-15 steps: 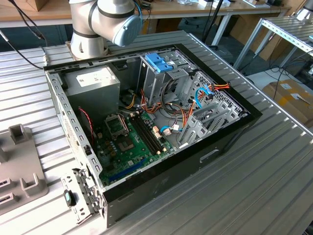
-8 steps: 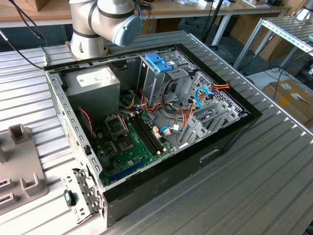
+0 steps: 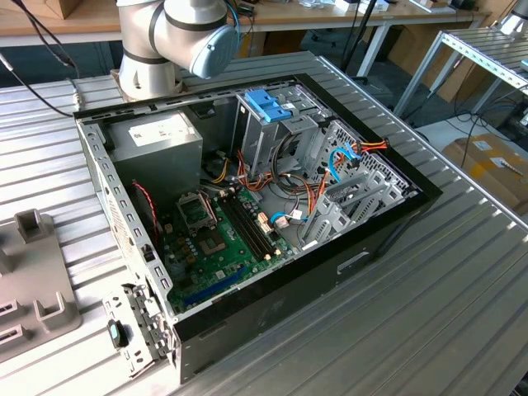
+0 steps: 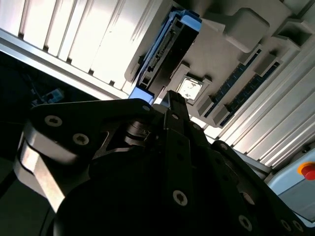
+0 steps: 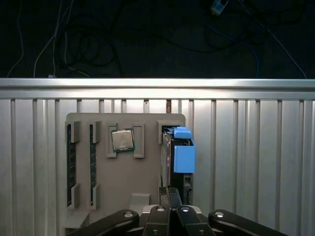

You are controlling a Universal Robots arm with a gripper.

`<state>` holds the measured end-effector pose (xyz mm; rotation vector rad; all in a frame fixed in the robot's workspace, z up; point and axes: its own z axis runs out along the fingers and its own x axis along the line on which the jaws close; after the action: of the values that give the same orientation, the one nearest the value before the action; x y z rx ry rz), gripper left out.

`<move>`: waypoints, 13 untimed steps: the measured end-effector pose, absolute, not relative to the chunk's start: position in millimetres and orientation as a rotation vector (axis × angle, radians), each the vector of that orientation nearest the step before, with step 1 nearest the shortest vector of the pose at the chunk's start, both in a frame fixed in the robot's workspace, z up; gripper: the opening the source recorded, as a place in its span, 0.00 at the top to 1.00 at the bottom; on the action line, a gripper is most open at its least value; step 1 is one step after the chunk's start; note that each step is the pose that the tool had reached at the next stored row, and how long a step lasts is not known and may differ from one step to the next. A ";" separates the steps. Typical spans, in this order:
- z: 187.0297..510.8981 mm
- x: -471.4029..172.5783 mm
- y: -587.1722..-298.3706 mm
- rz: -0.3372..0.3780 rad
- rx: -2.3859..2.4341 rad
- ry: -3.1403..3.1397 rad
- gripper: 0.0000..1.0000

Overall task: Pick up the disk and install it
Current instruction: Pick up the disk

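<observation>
Disk point(image 5: 183, 158) | on edge in grey holder point(image 5: 123, 182) (chip point(image 5: 122, 140) beside) | gripper point(image 5: 170, 192) near

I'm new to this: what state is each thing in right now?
Computer case: open, side panel off.
Disk: standing on edge in holder, not gripped.
Processor chip: lying flat in holder.
Memory sticks: slotted in holder.
Gripper: shut, empty, near disk.

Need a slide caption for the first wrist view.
Shut claw facing the disk, which stands on edge in a grey fixture beside a processor chip and two memory sticks.
</observation>
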<state>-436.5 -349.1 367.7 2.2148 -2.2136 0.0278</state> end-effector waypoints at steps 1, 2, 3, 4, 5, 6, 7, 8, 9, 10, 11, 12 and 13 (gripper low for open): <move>367.5 -436.6 -349.1 0.028 2.215 -2.214 0.89; 366.8 -436.5 -349.0 0.028 2.214 -2.215 0.89; 366.1 -436.5 -349.0 0.028 2.212 -2.217 0.89; 364.9 -436.5 -348.7 0.028 2.207 -2.221 0.89; 363.8 -436.5 -348.3 0.028 2.205 -2.224 0.89; 361.7 -436.5 -347.4 0.028 2.201 -2.227 0.89; 360.3 -436.4 -346.8 0.028 2.198 -2.230 0.89; 359.2 -436.3 -346.3 0.028 2.195 -2.233 0.89; 357.7 -435.6 -345.5 0.028 2.190 -2.238 0.89; 356.7 -435.1 -345.2 0.028 2.186 -2.242 0.89; 355.5 -434.6 -344.9 0.028 2.181 -2.247 0.89; 354.5 -434.0 -344.6 0.028 2.177 -2.251 0.89; 353.4 -433.5 -344.2 0.028 2.173 -2.254 0.89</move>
<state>-433.5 -344.2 353.4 2.1732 -2.2544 0.0277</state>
